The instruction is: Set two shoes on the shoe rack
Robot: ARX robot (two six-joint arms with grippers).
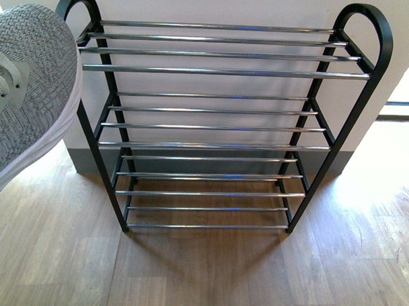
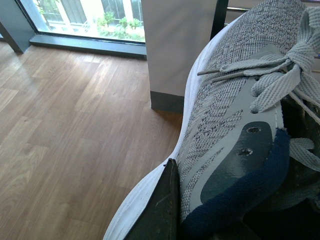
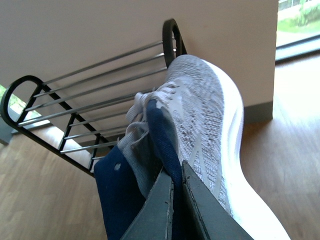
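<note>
Nothing was yet on the shoe rack point(image 1: 227, 72). In the front view every chrome tier was bare against the far wall, so both placings were left to do. My left gripper point(image 2: 175, 210) was closed on the side of the left-hand sneaker point(image 1: 25, 86); only its outer finger showed, against the white sole. That shoe hung in the air at the left, near the rack's top-left corner, and I could not tell whether it touched the frame. The front view showed no second shoe. Only the right wrist view did, with my right gripper point(image 3: 176, 172) pinched narrow on the navy collar of the right-hand sneaker point(image 3: 200, 110), its toe aimed at the rack's upper bars. Both wrist views showed a window point(image 2: 85, 15) beyond the wood floor point(image 2: 65, 125).
</note>
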